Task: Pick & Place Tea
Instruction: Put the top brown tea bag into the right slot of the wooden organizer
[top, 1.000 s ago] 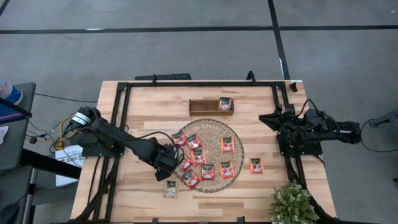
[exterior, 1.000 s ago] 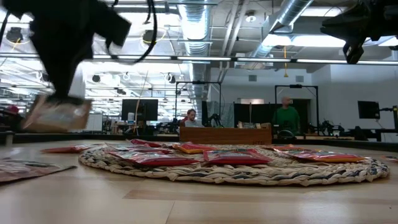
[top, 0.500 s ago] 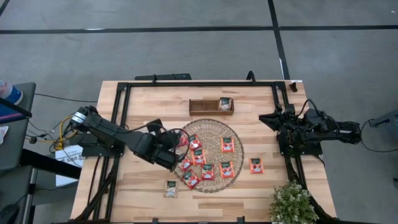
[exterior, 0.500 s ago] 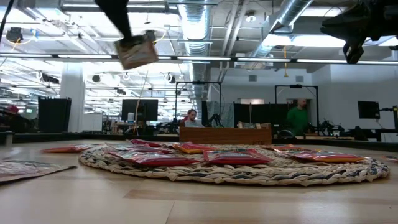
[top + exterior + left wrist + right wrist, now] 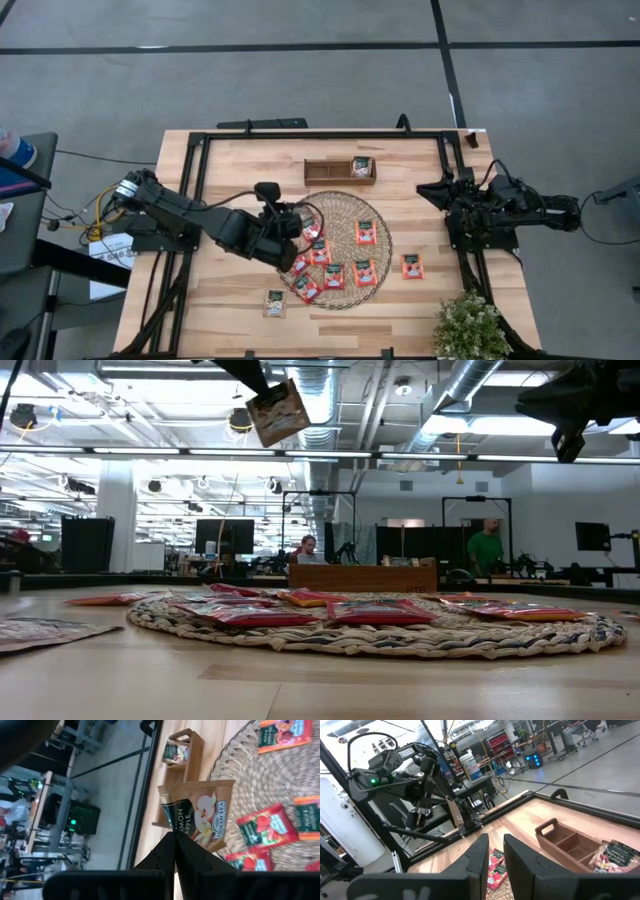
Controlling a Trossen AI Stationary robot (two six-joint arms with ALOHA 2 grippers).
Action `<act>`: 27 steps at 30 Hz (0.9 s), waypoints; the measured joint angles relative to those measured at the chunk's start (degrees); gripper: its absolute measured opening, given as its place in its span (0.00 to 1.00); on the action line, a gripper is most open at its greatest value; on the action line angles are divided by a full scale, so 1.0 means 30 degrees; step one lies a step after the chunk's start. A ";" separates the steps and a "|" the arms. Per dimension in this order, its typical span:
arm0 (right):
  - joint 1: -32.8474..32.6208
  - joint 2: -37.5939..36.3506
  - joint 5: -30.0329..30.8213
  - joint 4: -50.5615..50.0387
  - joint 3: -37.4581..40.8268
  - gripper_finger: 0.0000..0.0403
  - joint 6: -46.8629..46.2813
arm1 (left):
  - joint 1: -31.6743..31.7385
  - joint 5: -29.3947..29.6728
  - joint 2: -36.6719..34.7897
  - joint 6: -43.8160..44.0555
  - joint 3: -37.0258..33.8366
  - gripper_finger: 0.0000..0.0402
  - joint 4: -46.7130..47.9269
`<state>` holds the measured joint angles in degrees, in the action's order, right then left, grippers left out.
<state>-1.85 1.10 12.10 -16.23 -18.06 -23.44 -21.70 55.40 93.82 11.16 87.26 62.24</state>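
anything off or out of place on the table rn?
Three sachets lie off the woven mat on bare wood: a pale sachet near the front edge, a red sachet to the mat's right and an orange-red one to its left. Otherwise fine: left gripper holds a lifted sachet by its corner.

Open-plan robotics lab, exposed ceiling ducts (image 5: 470, 385), workbenches (image 5: 365, 576), monitors (image 5: 222, 535), other rigs

Both arms are dark — black links joined by rounded housings, with black cables looping loosely alongside. The left arm (image 5: 200, 222) ends at its base in a silvery round motor cap with yellow and orange wires trailing off it. The right arm (image 5: 500, 208) is a denser cluster of black brackets and cabling. Each tool (image 5: 175, 851) has two matte black fingers (image 5: 520, 865) — flat, blunt, wedge-shaped.
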 joint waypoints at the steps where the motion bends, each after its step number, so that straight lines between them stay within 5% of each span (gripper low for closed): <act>1: -0.0007 0.0006 0.0000 -0.0007 0.0000 0.13 -0.0006 | 0.0093 -0.0002 0.0000 -0.0307 0.0000 0.00 -0.0216; 13: -0.0007 0.0000 -0.0022 -0.0004 0.0000 0.13 -0.0007 | 0.1830 -0.0190 0.0000 -0.4576 0.0000 0.00 -0.3810; 27: 0.0029 0.0007 -0.0001 -0.0130 -0.0015 0.13 -0.0029 | 0.7627 -0.2725 0.1789 -1.5956 0.0022 0.00 -1.3592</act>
<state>-1.76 1.13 12.09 -16.62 -18.11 -23.53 1.18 47.23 99.19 -36.71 87.33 21.47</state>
